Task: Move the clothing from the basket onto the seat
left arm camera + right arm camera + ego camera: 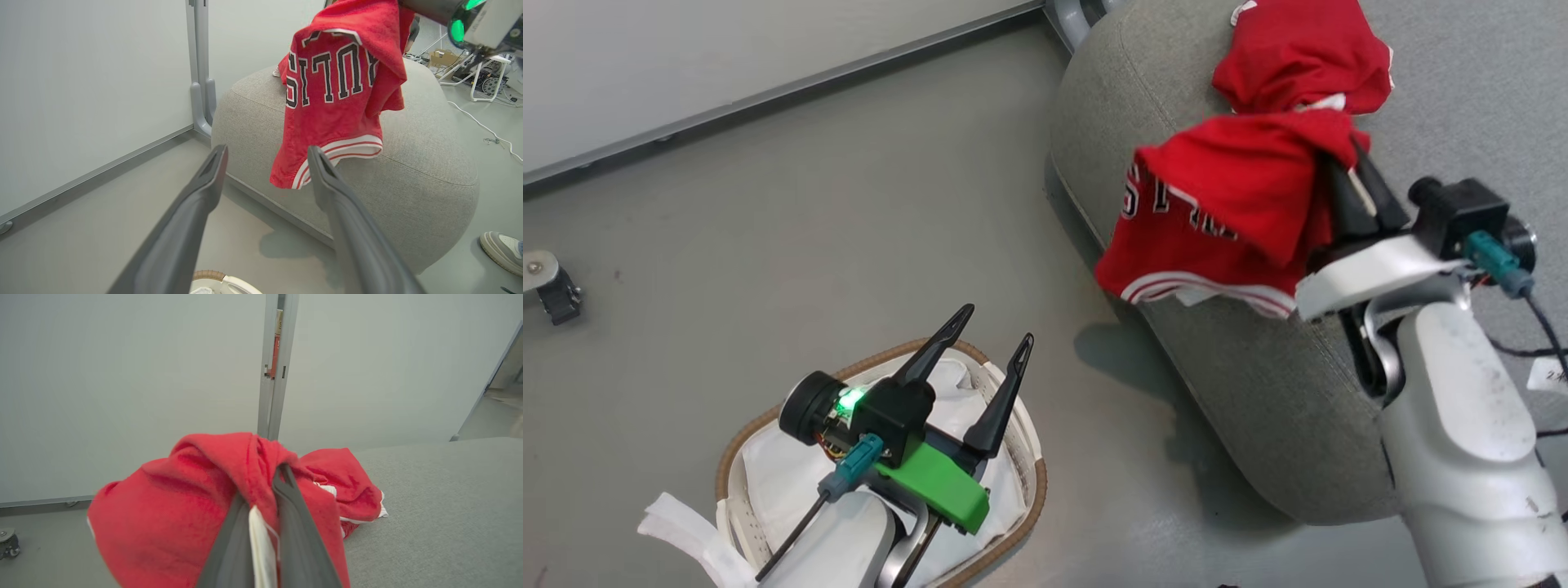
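Note:
A red jersey (1217, 220) with dark-and-white letters and striped white trim hangs over the grey seat's (1258, 392) rounded edge, and my right gripper (1352, 163) is shut on its upper folds. The same jersey (339, 94) dangles above the seat (429, 163) in the left wrist view; in the right wrist view it (184, 506) wraps my fingers (294, 522). A second red garment (1298, 53) lies crumpled further back on the seat. My left gripper (996, 327) stands open above the basket (1021, 498), whose white liner (768, 465) shows no red cloth.
A white wall panel with a grey post (200, 81) runs behind the seat. A small caster (551, 290) sits on the floor at the far left. A person's shoe (504, 251) and cables (486, 130) lie beyond the seat.

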Tool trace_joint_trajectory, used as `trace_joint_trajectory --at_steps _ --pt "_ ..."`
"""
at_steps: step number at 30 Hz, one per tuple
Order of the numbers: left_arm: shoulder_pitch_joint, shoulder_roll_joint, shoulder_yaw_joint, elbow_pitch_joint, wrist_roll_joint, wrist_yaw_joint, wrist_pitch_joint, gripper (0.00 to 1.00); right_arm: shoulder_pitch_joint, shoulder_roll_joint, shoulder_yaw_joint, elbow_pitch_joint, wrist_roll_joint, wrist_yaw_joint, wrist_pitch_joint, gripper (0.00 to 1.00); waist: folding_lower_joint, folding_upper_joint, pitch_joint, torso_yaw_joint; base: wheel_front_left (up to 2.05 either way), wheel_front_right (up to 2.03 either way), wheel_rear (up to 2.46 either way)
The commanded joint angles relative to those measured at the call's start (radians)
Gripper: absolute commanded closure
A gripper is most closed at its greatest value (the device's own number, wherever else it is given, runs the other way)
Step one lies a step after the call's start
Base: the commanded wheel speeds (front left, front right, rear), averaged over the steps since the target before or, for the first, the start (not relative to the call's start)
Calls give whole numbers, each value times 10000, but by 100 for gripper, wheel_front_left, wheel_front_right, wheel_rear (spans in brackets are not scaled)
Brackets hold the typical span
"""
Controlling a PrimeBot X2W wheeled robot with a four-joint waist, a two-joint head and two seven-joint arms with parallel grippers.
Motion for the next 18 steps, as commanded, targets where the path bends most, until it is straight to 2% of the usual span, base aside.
trace_joint_trajectory --at_steps 1,8,15,18 --pt "-208 105 32 -50 -49 -28 -7 0 -475 -68 -306 -114 -244 -7 -53 100 0 -1 274 119 0 0 0" --pt "-405 145 38 -250 85 -29 -7 0 -2323 -1107 -1729 -209 -905 -7 -53 100 0 -1 753 766 0 0 0" --pt "-657 226 -4 -465 217 -28 -7 0 -3855 -2916 -3279 476 -1145 -7 -53 100 0 -1 1428 1593 0 0 0" --pt "-800 223 27 -510 296 -28 -7 0 -4009 -3589 -3921 987 -1316 -7 -51 100 0 -1 1783 1932 0 0 0"
